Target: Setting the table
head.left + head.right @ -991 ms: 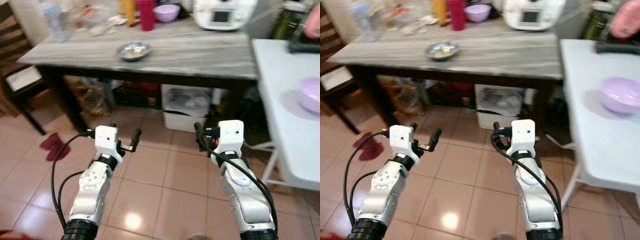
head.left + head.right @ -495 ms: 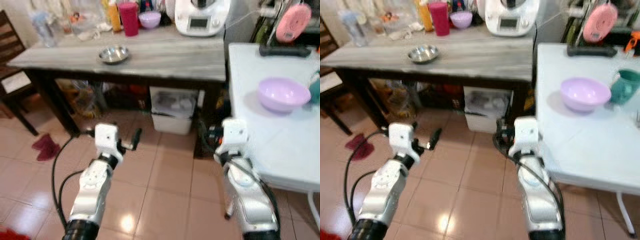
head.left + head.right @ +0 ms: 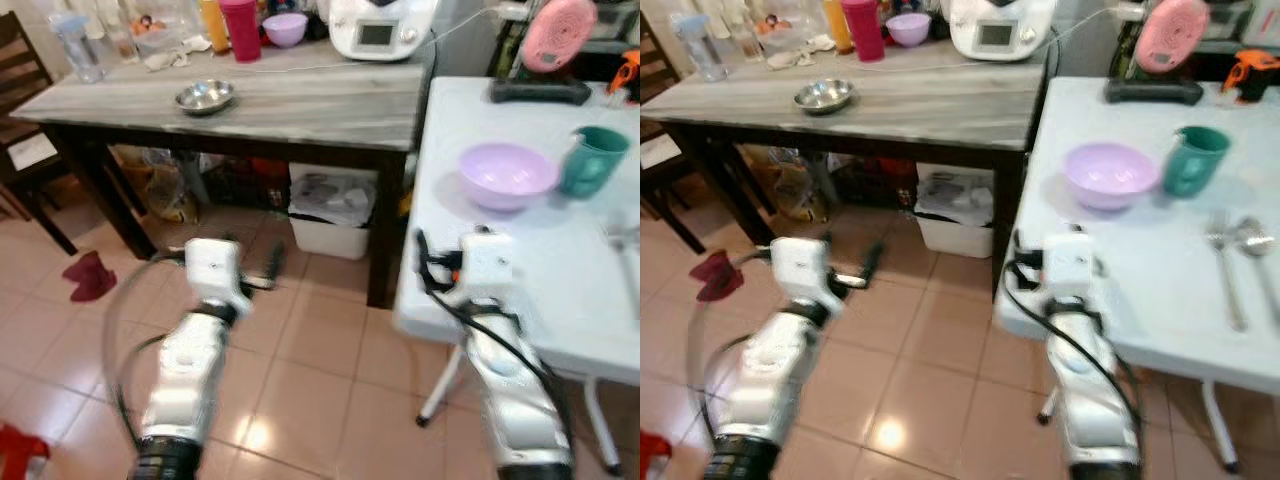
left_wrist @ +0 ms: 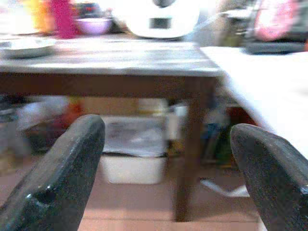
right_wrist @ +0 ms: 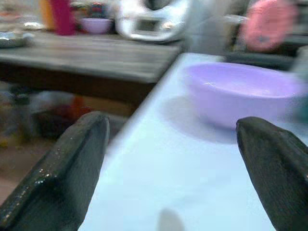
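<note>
The robot stood at the near corner of the white counter (image 3: 1160,260), with the setting partly laid. On it sat a lilac bowl (image 3: 1110,175), upright with its mouth facing up, and just beside it, on the robot's right, a teal mug (image 3: 1191,160), also upright. Further right lay a fork (image 3: 1224,262) and a spoon (image 3: 1254,245), close together and roughly parallel, their long axes running from the far side of the counter toward the near edge, heads at the far end. Judging by that, some pieces were already out, while anything more seemed yet to be fetched; a steel dish (image 3: 823,95) sat on the dark wooden counter (image 3: 940,110) to the left, well apart from the setting.

The right pincer (image 5: 175,159) hovered over the white counter's near edge, aimed at the bowl, its fingers spread wide and holding nothing. The left pincer (image 4: 168,163) hung over the tiled floor (image 3: 940,380) in front of the wooden counter, likewise wide open and empty.
</note>
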